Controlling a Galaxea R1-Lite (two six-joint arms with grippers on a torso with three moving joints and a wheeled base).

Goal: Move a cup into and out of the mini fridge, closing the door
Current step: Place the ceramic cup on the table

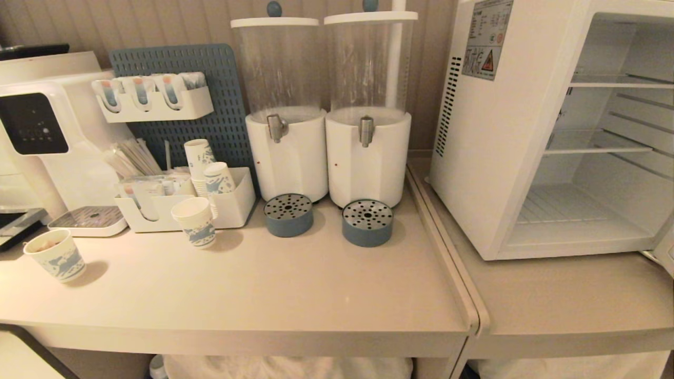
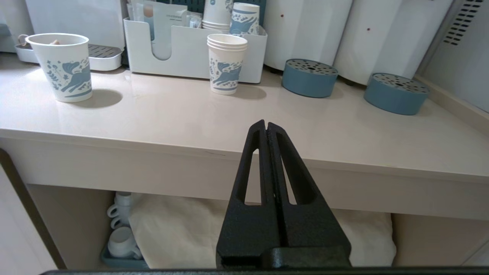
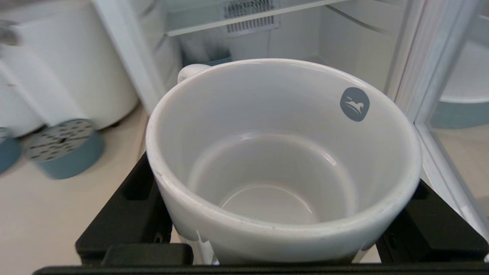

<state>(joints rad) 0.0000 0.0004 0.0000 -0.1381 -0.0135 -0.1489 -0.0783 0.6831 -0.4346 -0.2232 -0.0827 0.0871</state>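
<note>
clamped between the black fingers (image 3: 126, 206) of the right pincer (image 3: 282, 214), the cup (image 3: 282, 160) fills the right wrist view: a squat white mug, mouth toward the camera and empty, a round blue logo (image 3: 354, 104) on its inner wall and its loop handle (image 3: 191, 71) on the far side from the wrist. the jaws stand wide, one finger pressed to each flank of the mug. beyond the pincer the mini fridge (image 1: 495, 158) stands with its interior exposed, a glass shelf (image 3: 244, 17) and a rear vent grille (image 3: 248, 11) ahead of the cup. the door (image 3: 439, 126) is swung out, its pale frame just beside the pincer, glass beyond it. on the pincer's other side, a blue drip tray (image 3: 63, 152) sits on the counter (image 1: 253, 284) before a white drink dispenser (image 3: 65, 88), all blurred.

neither arm shows in the head view, where the fridge's shelves are bare and a warning sticker (image 1: 482, 59) marks its side wall.

the left pincer (image 2: 266, 128) is pressed fully shut on nothing, its two black fingers tip to tip, held off the counter's front edge. ahead of it on the counter are a stack of printed paper cups (image 2: 227, 63), a lone paper cup (image 2: 63, 67) farther to one side, a white organiser box (image 2: 183, 53) and two blue drip trays (image 2: 310, 77). below it, under the counter, white mugs (image 2: 121, 229) rest in a blue tray beside a pale cloth (image 2: 183, 229).
</note>
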